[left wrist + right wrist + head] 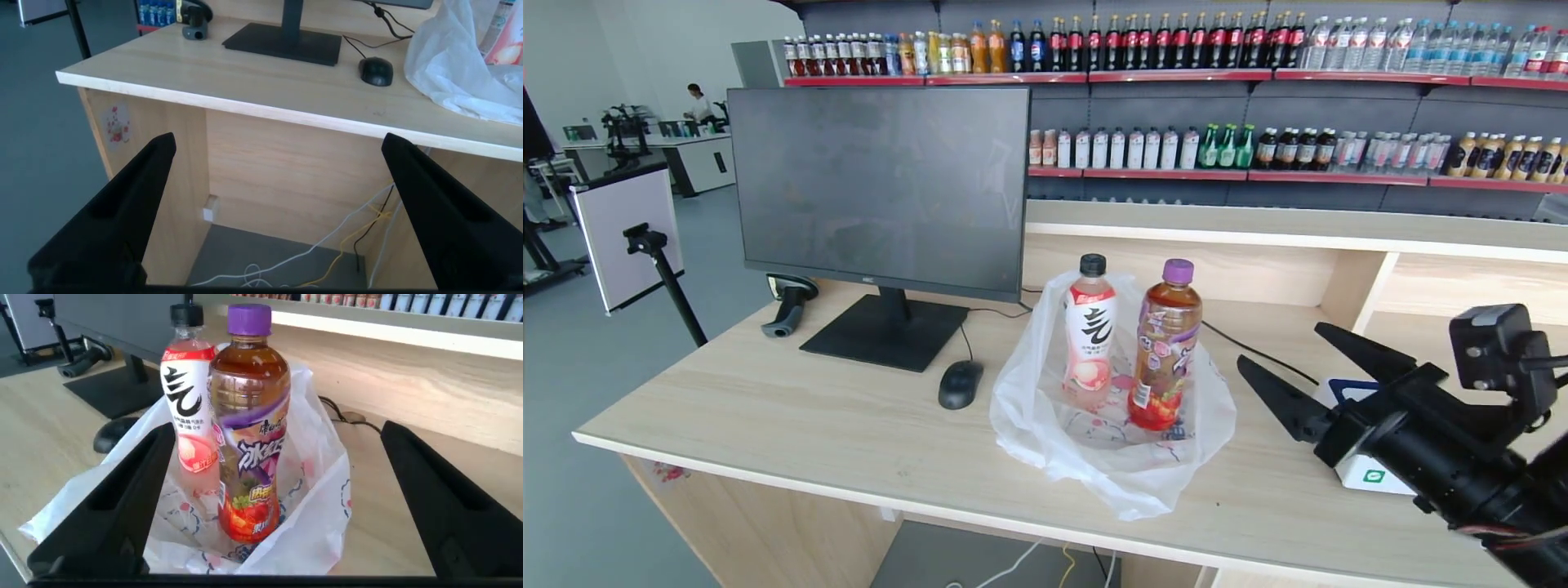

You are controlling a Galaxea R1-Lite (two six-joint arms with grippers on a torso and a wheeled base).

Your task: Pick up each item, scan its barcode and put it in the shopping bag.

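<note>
A clear plastic shopping bag (1037,408) lies open on the wooden counter (809,425). Two bottles stand upright inside it: a pink drink with a black cap (1089,339) and a brown tea bottle with a purple cap (1165,351). My right gripper (1284,347) hangs open just right of the bag, with nothing between its fingers. In the right wrist view the tea bottle (249,433) and the pink bottle (194,416) stand in the bag (331,498) just ahead of that gripper (274,445). My left gripper (278,143) is open and empty, low in front of the counter's front edge (245,98).
A monitor (882,188) on its stand, a black mouse (961,384) and a handheld scanner (786,309) sit at the counter's left. A white box device (1368,474) lies under my right arm. Shelves of bottles (1258,90) line the back wall.
</note>
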